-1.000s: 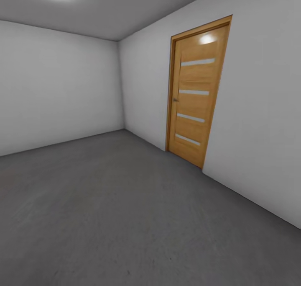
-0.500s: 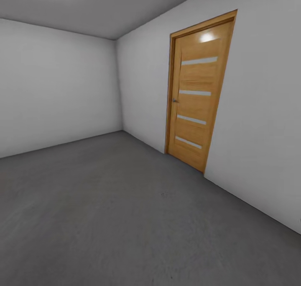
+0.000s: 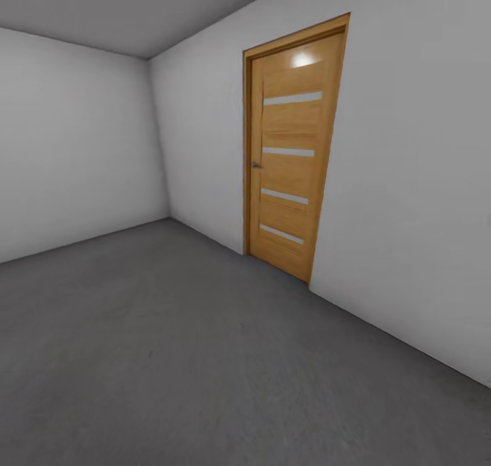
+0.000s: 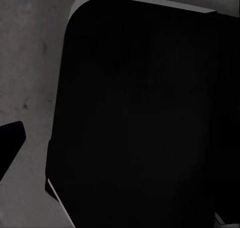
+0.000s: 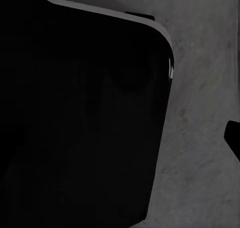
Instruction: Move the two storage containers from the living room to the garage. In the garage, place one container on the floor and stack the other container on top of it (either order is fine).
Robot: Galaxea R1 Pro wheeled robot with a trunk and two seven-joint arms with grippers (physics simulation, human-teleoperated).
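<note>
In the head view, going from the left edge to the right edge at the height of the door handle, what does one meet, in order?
Left wall → room corner → wall strip before the door → door frame → door handle → door → wall right of the door.

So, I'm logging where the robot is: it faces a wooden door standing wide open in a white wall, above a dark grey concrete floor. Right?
Not quite. In the head view the wooden door is shut, sitting flush in its frame, not wide open. The rest holds: it is set in a white wall, above a dark grey concrete floor.
</note>
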